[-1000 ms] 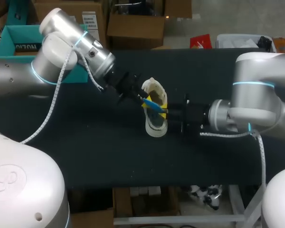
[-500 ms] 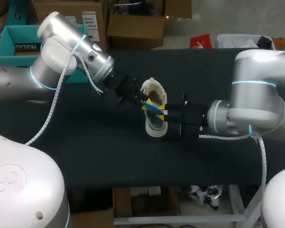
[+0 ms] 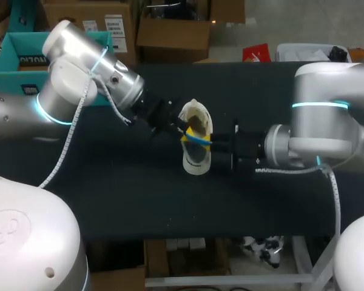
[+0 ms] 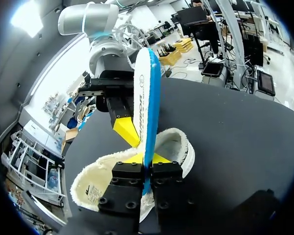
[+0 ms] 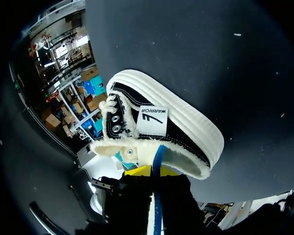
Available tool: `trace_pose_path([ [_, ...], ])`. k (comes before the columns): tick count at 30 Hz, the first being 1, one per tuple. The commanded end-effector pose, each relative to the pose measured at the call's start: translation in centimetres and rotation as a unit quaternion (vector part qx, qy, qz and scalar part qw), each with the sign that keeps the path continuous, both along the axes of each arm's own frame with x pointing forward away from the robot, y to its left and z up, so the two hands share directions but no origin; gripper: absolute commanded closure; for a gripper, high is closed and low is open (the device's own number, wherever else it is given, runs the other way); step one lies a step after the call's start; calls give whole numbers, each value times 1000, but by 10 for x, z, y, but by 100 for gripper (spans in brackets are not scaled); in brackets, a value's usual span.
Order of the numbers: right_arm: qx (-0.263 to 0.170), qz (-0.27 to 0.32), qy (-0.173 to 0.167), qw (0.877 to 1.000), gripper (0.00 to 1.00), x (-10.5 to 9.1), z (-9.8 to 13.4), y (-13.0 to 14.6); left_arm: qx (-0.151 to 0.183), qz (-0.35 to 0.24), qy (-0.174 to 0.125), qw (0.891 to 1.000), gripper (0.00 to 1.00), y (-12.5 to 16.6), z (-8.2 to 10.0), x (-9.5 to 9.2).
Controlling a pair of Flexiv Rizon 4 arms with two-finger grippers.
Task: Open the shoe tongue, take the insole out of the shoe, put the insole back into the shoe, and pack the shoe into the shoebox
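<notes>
Fleece-lined and white-soled, the black shoe (image 3: 195, 162) was seen lying near the middle of the dark table (image 3: 139, 200), well apart from the teal shoebox (image 3: 12, 57) at the far left corner. The blue-and-white insole (image 4: 148, 98) was held on edge over the shoe's opening, clamped between the fingers of the left gripper (image 4: 146, 160) and likewise gripped by the right gripper (image 5: 153, 171) from the opposite side.

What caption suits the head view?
Left gripper and right gripper pinch a blue-edged insole over a black fleecy shoe.
</notes>
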State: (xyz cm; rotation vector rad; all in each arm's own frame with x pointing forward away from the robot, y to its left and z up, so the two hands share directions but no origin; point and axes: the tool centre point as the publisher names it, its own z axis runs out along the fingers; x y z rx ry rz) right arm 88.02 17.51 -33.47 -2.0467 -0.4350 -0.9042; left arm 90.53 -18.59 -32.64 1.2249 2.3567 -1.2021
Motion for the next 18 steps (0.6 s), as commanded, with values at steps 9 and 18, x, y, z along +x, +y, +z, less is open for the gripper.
trace_pose_path([
  [9, -22, -5, 8, 1000, 100, 25, -15, 8, -2, 7, 16, 1000, 100, -4, -13, 18],
  [18, -36, -16, 14, 999, 100, 35, -24, 9, -6, 7, 26, 1000, 100, -4, -27, 34],
])
